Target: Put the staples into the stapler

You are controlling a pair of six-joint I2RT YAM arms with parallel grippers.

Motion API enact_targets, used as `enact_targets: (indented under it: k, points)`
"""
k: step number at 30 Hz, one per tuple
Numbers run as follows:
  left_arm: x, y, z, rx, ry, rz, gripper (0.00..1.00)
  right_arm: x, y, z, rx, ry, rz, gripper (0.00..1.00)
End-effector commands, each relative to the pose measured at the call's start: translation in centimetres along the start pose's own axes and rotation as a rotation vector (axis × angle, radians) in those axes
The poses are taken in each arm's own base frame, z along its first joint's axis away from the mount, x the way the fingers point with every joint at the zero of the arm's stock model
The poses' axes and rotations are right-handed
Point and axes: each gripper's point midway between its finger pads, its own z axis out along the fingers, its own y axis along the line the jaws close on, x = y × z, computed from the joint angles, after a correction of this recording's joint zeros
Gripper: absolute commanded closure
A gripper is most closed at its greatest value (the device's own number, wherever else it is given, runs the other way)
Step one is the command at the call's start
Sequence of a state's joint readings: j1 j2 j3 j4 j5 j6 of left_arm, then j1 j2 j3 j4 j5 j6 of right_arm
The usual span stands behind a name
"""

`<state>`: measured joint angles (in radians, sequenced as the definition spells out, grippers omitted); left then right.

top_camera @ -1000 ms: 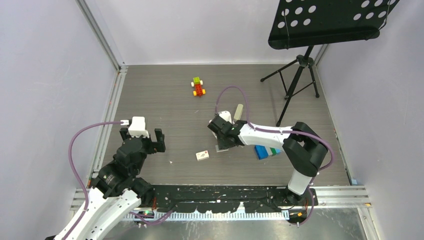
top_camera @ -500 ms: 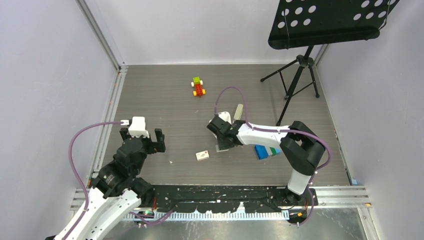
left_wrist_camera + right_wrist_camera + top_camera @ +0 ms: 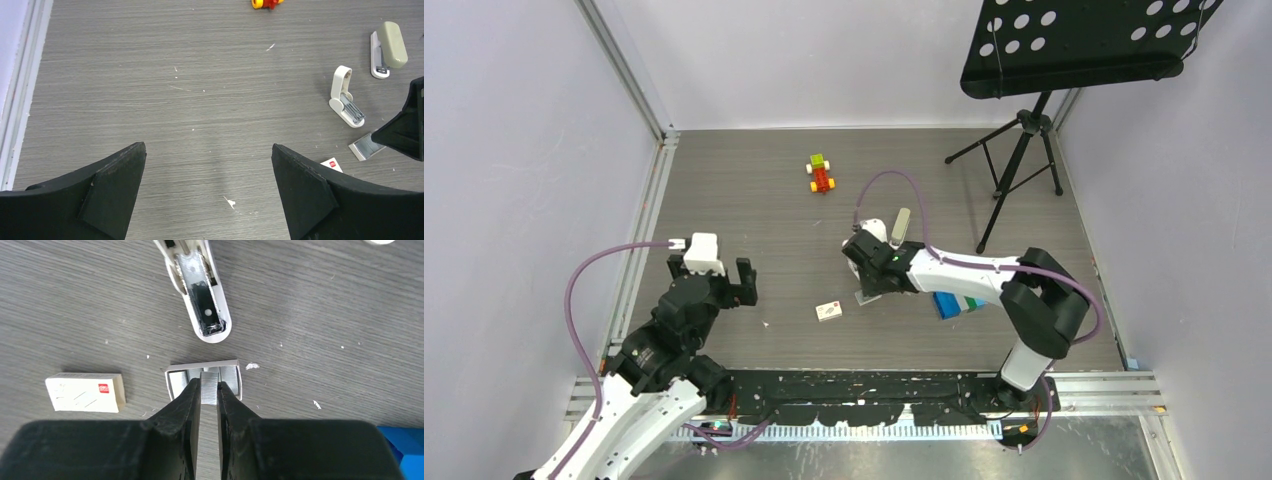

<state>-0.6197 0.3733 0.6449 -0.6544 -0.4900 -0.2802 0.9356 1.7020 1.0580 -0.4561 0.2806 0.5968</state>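
Right wrist: right pincer [image 3: 209, 389] pinches the staples [image 3: 209, 379] (white carton [image 3: 85, 392] lying nearby, apart).

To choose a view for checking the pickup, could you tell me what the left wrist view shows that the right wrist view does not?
Only the left wrist: the whole stapler, a toy and the wide-open left gripper. Only the right wrist: a blue box, and the staples lying between the fingers of the right gripper. Both: the staples, their carton, the stubby white object and part of the right gripper.
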Motion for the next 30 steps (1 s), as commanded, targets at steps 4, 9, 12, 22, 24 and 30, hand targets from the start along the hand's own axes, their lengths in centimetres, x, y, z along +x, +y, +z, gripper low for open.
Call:
enact_targets:
  k: [4, 9, 12, 22, 24, 30]
  points:
    - [-0.6, -2.8, 0.5, 0.11, 0.033, -0.051, 0.02, -4.2, 2.1, -3.6, -0.163, -0.189, -0.029, 0.84]
    - [-0.1, -5.9, 0.7, 0.223, 0.125, -0.122, 0.02, -6.1, 2.8, -5.6, -0.245, -0.309, -0.067, 0.84]
    - [0.3, -8.3, 0.8, 0.307, 0.184, -0.204, 0.02, -7.2, 3.1, -7.2, -0.299, -0.402, -0.087, 0.84]
    - [-0.6, -14.4, 2.3, 0.59, 0.117, -0.285, 0.02, -9.5, 3.7, -11.4, -0.492, -0.593, -0.03, 0.84]
    - [-1.5, -15.5, 2.2, 0.677, 0.033, -0.271, 0.01, -9.7, 3.5, -12.1, -0.553, -0.59, 0.016, 0.84]
    - [-3.8, -17.0, 2.2, 0.803, -0.232, -0.183, 0.06, -9.7, 3.4, -14.2, -0.749, -0.552, 0.137, 0.84]
